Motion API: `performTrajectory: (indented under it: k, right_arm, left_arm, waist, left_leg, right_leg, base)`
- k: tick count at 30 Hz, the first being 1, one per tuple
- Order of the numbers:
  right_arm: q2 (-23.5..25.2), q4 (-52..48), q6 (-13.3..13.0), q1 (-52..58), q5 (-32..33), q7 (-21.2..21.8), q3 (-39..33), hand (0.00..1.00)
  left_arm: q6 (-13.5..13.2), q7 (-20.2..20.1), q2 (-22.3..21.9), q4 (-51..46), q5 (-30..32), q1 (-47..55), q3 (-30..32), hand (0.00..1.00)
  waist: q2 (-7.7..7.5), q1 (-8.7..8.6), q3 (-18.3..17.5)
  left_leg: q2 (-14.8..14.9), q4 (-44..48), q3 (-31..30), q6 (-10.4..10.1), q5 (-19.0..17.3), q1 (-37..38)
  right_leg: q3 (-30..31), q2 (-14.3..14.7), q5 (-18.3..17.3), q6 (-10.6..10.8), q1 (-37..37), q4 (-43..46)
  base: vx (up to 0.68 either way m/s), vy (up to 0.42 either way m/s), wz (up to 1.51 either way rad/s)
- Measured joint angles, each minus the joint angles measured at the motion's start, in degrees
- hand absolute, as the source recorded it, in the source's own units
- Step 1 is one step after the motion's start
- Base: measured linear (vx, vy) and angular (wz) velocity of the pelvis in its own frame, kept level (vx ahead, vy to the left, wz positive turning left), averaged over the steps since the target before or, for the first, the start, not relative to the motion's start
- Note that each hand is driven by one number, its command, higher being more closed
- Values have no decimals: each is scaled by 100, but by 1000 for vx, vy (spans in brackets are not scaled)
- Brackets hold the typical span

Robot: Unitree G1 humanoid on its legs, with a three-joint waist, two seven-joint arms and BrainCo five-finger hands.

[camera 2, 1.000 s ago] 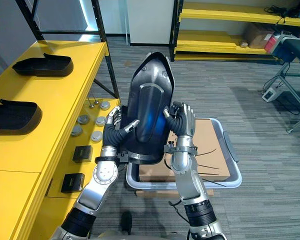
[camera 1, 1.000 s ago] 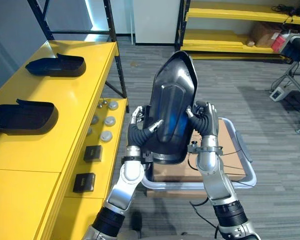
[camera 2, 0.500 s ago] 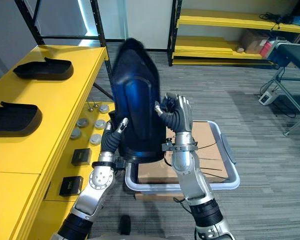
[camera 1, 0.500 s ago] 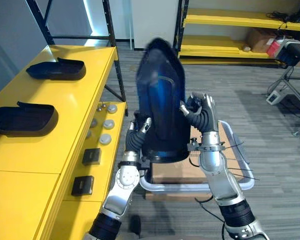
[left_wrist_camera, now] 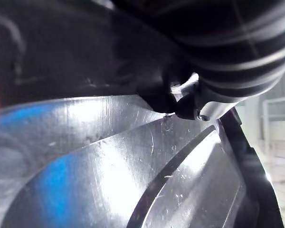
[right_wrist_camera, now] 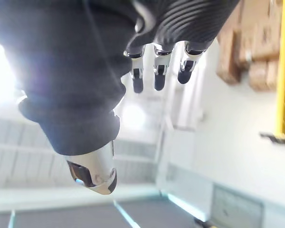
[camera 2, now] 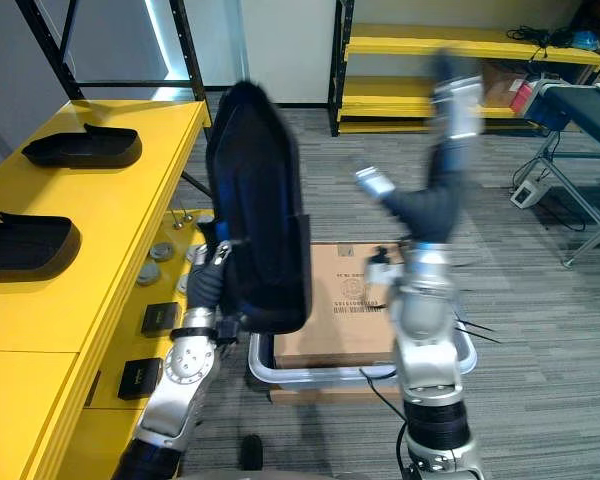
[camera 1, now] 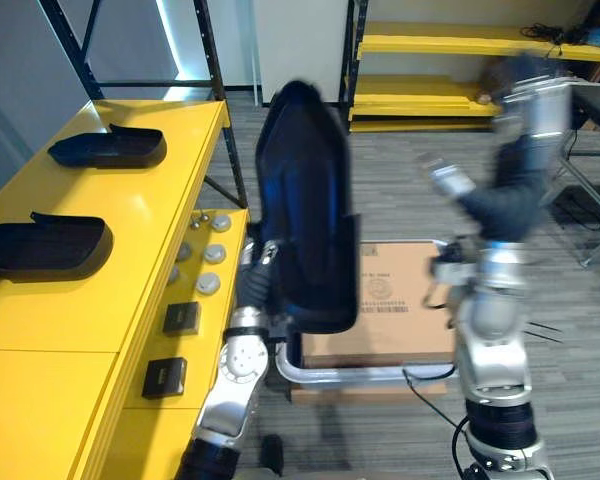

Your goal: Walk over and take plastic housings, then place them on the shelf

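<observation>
Beside the long yellow shelf [camera 1: 130,235], the glossy black plastic housing [camera 1: 305,220] stood upright, clasped low by the left robot hand [camera 1: 263,262], shelf lying leftward; the right robot hand [camera 1: 510,195] was raised, fingers spread, well apart.

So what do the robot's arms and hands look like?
The left arm and right arm are shiny silver-grey tubes with round joints and black ribbed bands lower down. The left hand and right hand wear dark ribbed covers, like gloves, with silver fingers and a thumb ending in dark tips.
</observation>
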Motion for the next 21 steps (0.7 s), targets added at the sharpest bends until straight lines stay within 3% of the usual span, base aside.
performTrajectory:
  k: [2,7,12,15,21]
  right_arm:
    - [96,182,-107,304,440,-35,-461,0]
    - [162,1620,-80,1134,1127,-115,-1189,0]
    - [323,4302,622,2025,1553,140,-1531,0]
    - [597,5528,895,2356,1727,423,-1627,0]
    - [1045,6900,1250,2846,1464,1175,-965,0]
  left_arm:
    - [2,52,-26,-38,0,39,95,100]
    - [-14,36,-113,-454,-1,299,223,100]
    - [-24,-98,-134,-727,-3,692,279,100]
    - [-58,-259,-175,-991,-10,976,286,100]
    - [-250,-457,-302,-1404,-114,1384,248,100]
  waist:
    - [2,-5,-2]
    - [19,-132,-21]
    - [115,-141,-76]
    - [150,-131,-96]
    - [137,-104,-87]
  left_leg:
    - [-4,0,-4,0,0,-5]
    - [-17,0,-54,-1,-1,-65]
    - [-17,2,-101,-4,-3,-122]
    - [-8,2,-113,-11,-8,-126]
    - [36,1,-114,-57,-55,-85]
  right_leg:
    - [-6,-3,-1,-2,0,-2]
    - [-71,-6,1,-6,-14,-36]
    - [-146,4,21,29,-20,-47]
    - [-173,13,12,20,-11,-38]
    - [-259,1,-85,32,37,91]
  base:
    - [0,0,0]
    - [0,0,5]
    - [11,-5,6]
    - [22,-19,4]
    - [-15,-7,7]
